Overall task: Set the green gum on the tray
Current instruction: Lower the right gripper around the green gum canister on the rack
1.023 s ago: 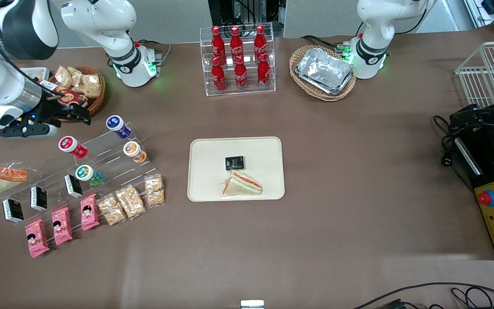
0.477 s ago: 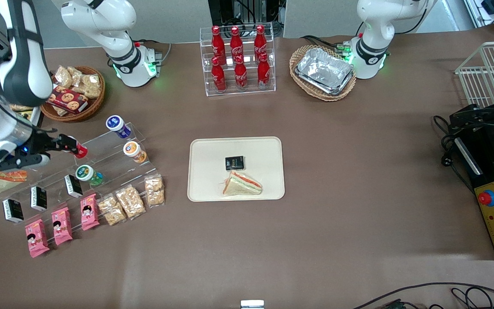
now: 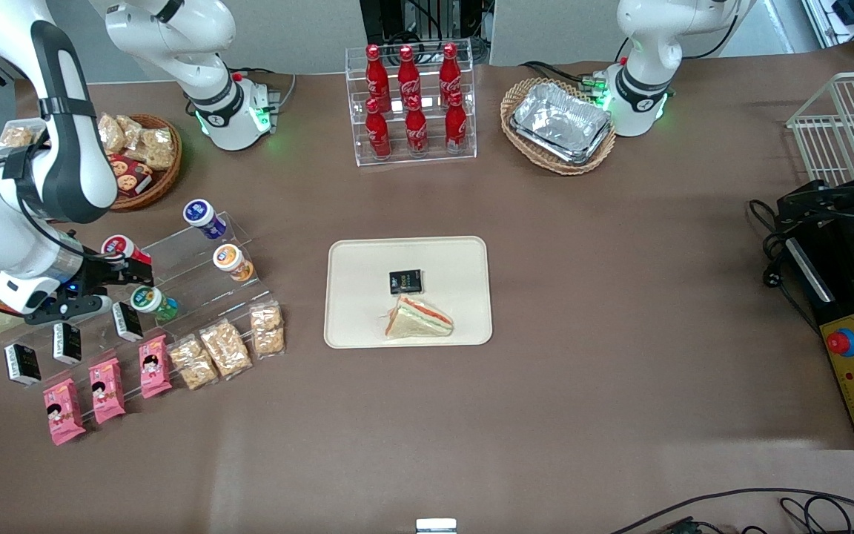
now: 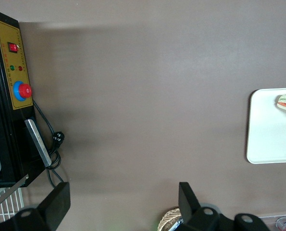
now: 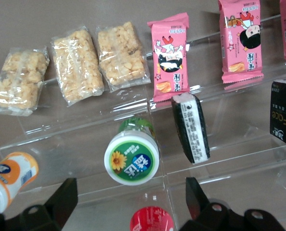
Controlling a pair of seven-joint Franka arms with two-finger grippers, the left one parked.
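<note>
The green gum (image 3: 149, 300) stands upright on a low step of a clear acrylic stand (image 3: 190, 259), toward the working arm's end of the table, its white-rimmed green lid (image 5: 131, 158) facing the wrist camera. My right gripper (image 3: 130, 273) hovers open just above the stand, close to the green gum, with its two fingers (image 5: 61, 197) spread wide and nothing between them. The cream tray (image 3: 368, 267) lies flat mid-table and carries a wrapped sandwich (image 3: 418, 319) and a small black box (image 3: 405, 281).
On the stand are also a red-lidded canister (image 3: 121, 248), an orange-lidded one (image 3: 230, 261) and a blue-lidded one (image 3: 201, 215). Black boxes (image 5: 191, 126), pink packs (image 5: 168, 57) and puffed-snack bags (image 5: 121, 55) lie nearer the front camera. A cola rack (image 3: 412, 104) and two wicker baskets stand farther back.
My right arm has swung from beside the snack basket toward the front camera and down over the stand, ending close to the green gum. Nothing else has moved.
</note>
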